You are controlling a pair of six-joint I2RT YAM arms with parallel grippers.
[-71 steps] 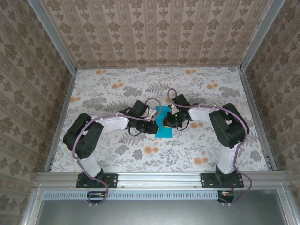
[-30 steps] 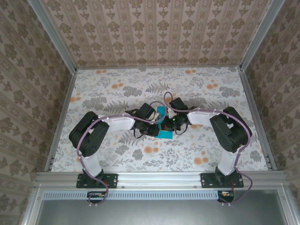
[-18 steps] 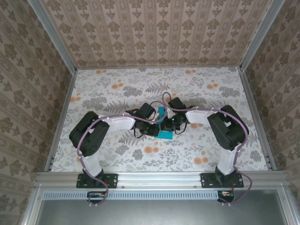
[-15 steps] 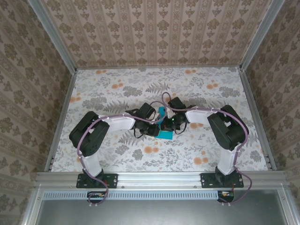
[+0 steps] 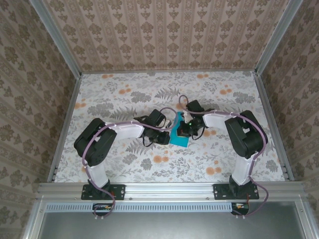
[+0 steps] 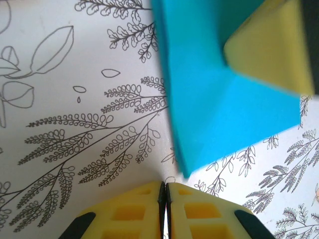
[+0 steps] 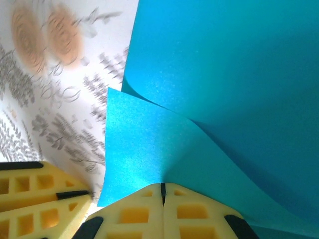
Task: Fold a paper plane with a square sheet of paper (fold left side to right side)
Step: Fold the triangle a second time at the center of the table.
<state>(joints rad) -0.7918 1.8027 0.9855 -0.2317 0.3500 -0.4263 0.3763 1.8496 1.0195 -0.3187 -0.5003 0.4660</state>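
Pressing rather than tugging looks wise here. On the floral-patterned tabletop (image 5: 124,94), the left hand (image 6: 165,184) sits slightly open and empty just beside a corner of the square sheet of thin turquoise-blue paper (image 6: 214,109), which lies between the arms. The right hand (image 7: 162,185), closed, seems to pinch a lifted flap (image 7: 144,144). It should carry the flap over until the edges meet, then flatten the crease.

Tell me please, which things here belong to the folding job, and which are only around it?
Belonging to the job:
square sheet of paper, turquoise, partly folded
right gripper, shut on a raised flap
left gripper, slightly open, empty, beside the paper

Only around:
floral table
patterned walls
metal frame
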